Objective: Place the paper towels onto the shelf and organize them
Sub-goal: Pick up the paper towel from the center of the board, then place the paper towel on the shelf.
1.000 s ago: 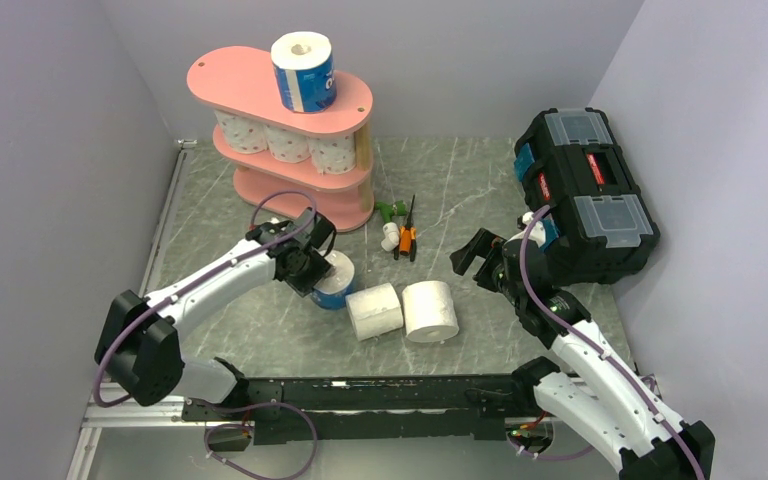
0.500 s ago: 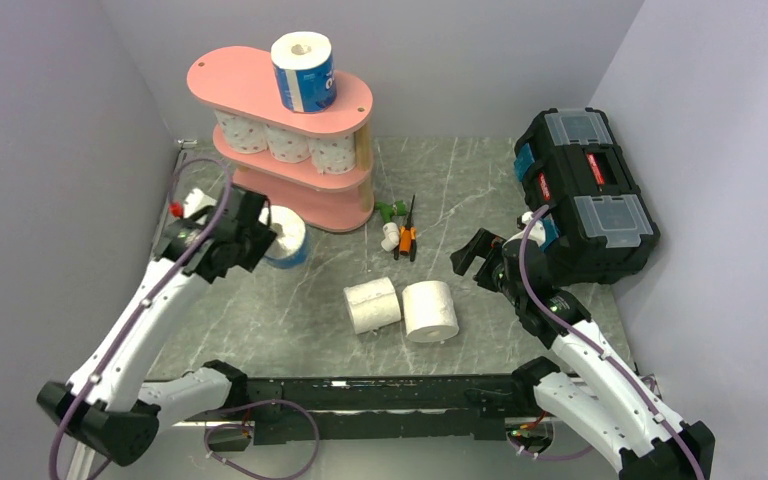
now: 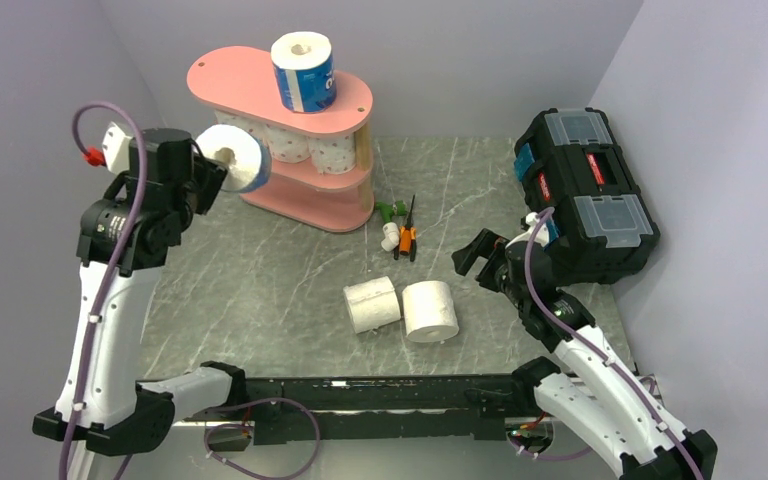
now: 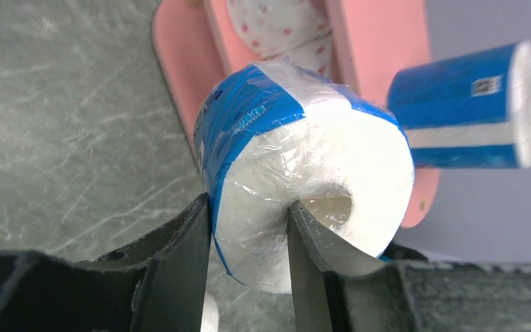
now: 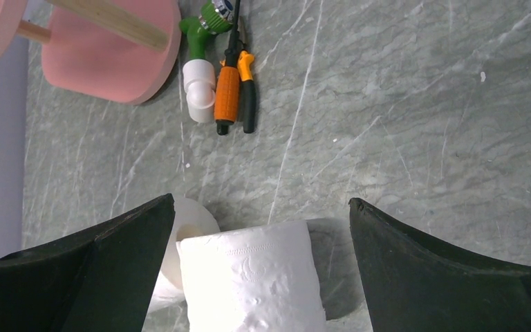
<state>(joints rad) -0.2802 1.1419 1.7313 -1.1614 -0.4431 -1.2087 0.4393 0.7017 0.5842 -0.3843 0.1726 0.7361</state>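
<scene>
My left gripper (image 3: 210,172) is shut on a blue-wrapped toilet paper roll (image 3: 238,160), one finger (image 4: 311,242) in its core, and holds it high beside the left end of the pink shelf (image 3: 218,72). In the left wrist view the roll (image 4: 304,159) fills the middle. Another blue-wrapped roll (image 3: 303,72) stands on the top board. Three pink-dotted rolls (image 3: 305,145) fill the middle tier. Two plain white rolls (image 3: 373,306) (image 3: 430,311) lie on the table. My right gripper (image 3: 472,258) is open and empty, above and right of them; its view shows the nearer roll (image 5: 252,283).
A black toolbox (image 3: 585,190) stands at the right edge. Orange-handled pliers (image 3: 407,238) and a white-and-green plastic tool (image 3: 390,225) lie near the shelf's right foot. Grey walls close in on the left, back and right.
My left gripper has lifted the blue-wrapped roll off the table and carried it up and left, to the shelf's left end. The right arm has not moved.
</scene>
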